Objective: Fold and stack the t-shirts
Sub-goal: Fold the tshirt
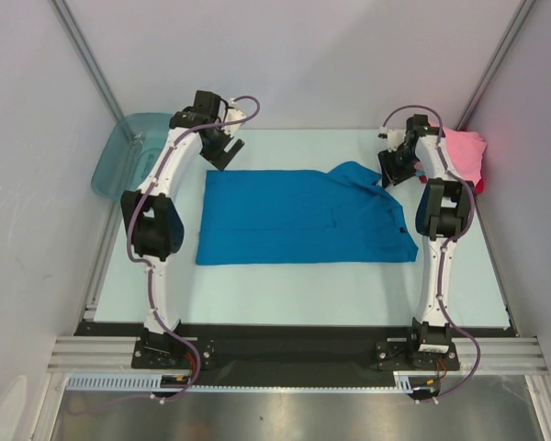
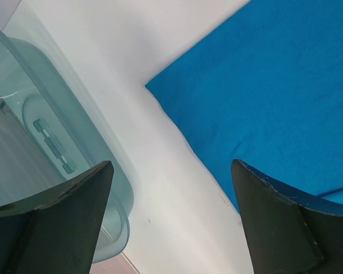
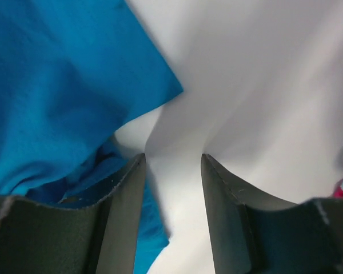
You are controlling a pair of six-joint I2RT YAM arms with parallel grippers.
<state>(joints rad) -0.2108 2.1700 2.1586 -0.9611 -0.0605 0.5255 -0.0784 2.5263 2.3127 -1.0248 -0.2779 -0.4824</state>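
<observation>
A bright blue t-shirt (image 1: pixel 303 216) lies spread flat across the middle of the table, its right sleeve bunched up at the far right. My left gripper (image 1: pixel 222 156) hovers open over the shirt's far left corner (image 2: pixel 274 85); bare table shows between its fingers (image 2: pixel 171 165). My right gripper (image 1: pixel 387 175) hangs by the bunched sleeve (image 3: pixel 57 85). It is open, its jaws a moderate width apart with only white table between them (image 3: pixel 173 157), and the left finger is close beside the cloth. A pink t-shirt (image 1: pixel 464 152) lies crumpled at the far right, a red edge (image 1: pixel 478 186) under it.
A translucent teal tub (image 1: pixel 119 152) stands off the table's far left corner, close to the left gripper's left finger (image 2: pixel 40 131). Grey walls close in on both sides and the back. A black strip runs along the table's near edge (image 1: pixel 294 331).
</observation>
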